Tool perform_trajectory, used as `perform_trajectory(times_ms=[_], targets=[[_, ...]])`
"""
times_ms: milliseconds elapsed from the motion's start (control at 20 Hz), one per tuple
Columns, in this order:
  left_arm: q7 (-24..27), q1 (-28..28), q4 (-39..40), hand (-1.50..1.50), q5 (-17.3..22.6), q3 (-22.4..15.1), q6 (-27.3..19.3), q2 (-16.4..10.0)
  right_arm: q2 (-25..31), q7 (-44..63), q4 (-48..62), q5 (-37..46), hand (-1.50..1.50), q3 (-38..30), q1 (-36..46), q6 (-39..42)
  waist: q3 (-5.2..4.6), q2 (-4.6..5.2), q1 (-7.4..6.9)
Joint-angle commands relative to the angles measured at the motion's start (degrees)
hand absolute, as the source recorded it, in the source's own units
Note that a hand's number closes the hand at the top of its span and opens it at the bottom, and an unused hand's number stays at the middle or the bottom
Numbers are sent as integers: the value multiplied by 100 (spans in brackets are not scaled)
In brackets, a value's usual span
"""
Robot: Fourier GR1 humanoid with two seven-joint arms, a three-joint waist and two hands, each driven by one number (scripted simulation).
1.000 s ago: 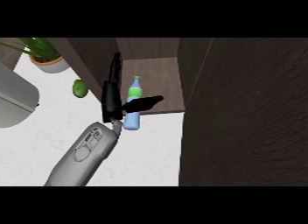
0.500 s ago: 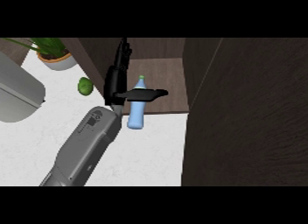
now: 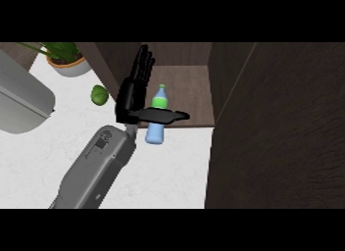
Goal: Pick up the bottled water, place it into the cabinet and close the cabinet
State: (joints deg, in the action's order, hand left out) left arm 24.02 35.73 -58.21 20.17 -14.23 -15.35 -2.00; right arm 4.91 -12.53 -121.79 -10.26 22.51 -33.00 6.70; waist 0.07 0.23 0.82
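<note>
The bottled water (image 3: 155,133), pale blue with a green neck and cap, hangs at the front edge of the open cabinet's shelf (image 3: 193,100). Its cap reaches over the shelf and its base is over the white counter (image 3: 168,171). My left hand (image 3: 132,100) stands just left of the bottle, fingers straight and pointing into the cabinet. Its thumb lies across the bottle's middle but the hand is open and does not grip it. The grey forearm comes in from the lower left. My right hand does not show.
The cabinet's dark open door (image 3: 284,127) fills the right side. A large grey rounded object (image 3: 16,98) sits at the left, with a potted plant (image 3: 63,59) behind it and a small green fruit (image 3: 99,94) near the cabinet's left wall.
My left hand and the bottle have stayed about where they were at the cabinet shelf; only the view has shifted slightly. The thumb stays across the bottle throughout.
</note>
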Motion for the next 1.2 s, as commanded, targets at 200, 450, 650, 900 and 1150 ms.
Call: perform_trajectory(times_ms=[200,450,650,900,1150], targets=[[-739,-1406,-2268,-150,45,-219,-200,-307,77,-211,333,-150,-150,-107,29,103,-3,-67,-178],[-1047,-2288,-3571,-150,103,-281,-48,-607,46,-34,-329,214,-150,527,-371,-175,-8,-54,-121],[-1398,-2960,-4587,-150,-47,-666,-182,-554,365,-132,-177,-260,-150,-64,-252,59,-5,-47,-109],[-1258,-4075,-5367,-150,-78,-1164,74,-666,609,144,-429,-45,-150,-23,-90,79,-7,-42,-123],[-1071,-4869,-6133,-150,69,-1144,317,-1005,1058,240,-351,438,150,535,-269,457,-11,-52,-162]])
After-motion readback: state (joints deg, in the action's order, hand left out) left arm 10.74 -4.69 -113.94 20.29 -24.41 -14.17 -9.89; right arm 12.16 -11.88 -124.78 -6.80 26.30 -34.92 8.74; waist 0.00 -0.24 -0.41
